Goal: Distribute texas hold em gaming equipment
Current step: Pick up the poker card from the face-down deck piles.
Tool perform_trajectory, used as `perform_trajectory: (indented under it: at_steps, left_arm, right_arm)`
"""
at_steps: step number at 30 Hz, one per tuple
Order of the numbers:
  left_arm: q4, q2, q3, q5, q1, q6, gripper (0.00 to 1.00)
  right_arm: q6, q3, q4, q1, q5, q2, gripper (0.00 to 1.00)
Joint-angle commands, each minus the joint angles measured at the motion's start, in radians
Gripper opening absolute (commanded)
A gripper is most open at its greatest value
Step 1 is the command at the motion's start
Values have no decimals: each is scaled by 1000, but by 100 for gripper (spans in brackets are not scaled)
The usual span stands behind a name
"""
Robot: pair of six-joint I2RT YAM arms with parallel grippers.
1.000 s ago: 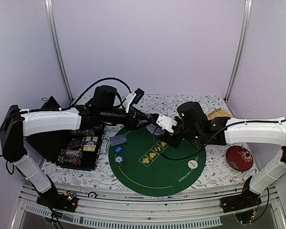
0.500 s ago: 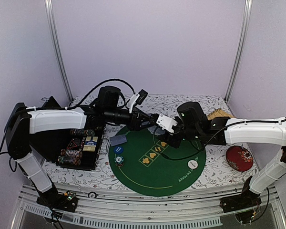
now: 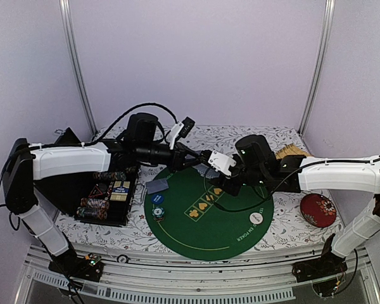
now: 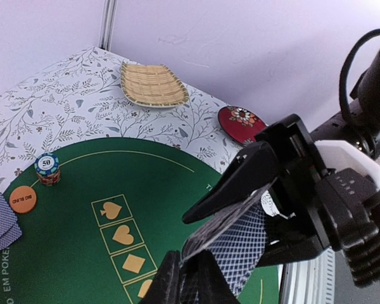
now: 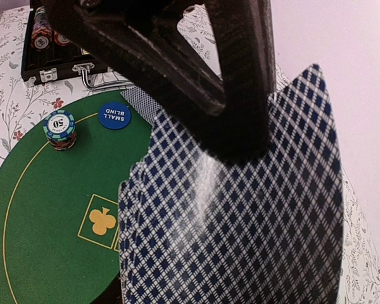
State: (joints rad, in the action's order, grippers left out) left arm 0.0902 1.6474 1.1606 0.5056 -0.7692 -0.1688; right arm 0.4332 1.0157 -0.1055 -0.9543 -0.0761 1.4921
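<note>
Left jaws pinched on a fanned pack of blue diamond-backed playing cards [image 5: 240, 215], itself clamped in the right jaws.
The pack is held mid-frame in the overhead view, above the round green felt mat [image 3: 177, 229]; several cards could be dragged out and spilled if more than one is pinched. A second earlier the left jaws were spread wider.
</note>
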Motion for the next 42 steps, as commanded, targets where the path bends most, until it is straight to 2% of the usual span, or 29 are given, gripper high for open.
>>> perform_trajectory:
  at_steps: [1,11,13,19,29,35,42]
  left_arm:
    - [-7,-28,-26,-30,7,8,12]
    - [8,-70,-36,29,8,1,9]
    - [12,-71,-35,44,8,-3,5]
    - [-1,-80,-30,48,9,3,0]
    - [6,-110,-43,138,32,-28,0]
    - [57,-115,-65,202,66,-99,0]
    - [171,-188,-160,233,172,-278,0]
  right_arm:
    - [1,-2,24,-6,19,-16,46]
    - [7,-3,28,-2,22,-9,46]
    - [6,-3,30,-1,25,-11,46]
    - [5,-5,30,2,29,-16,46]
    - [-2,-22,42,23,45,-30,46]
    - [-5,-35,54,44,60,-38,46]
    - [-12,-51,71,70,68,-38,46]
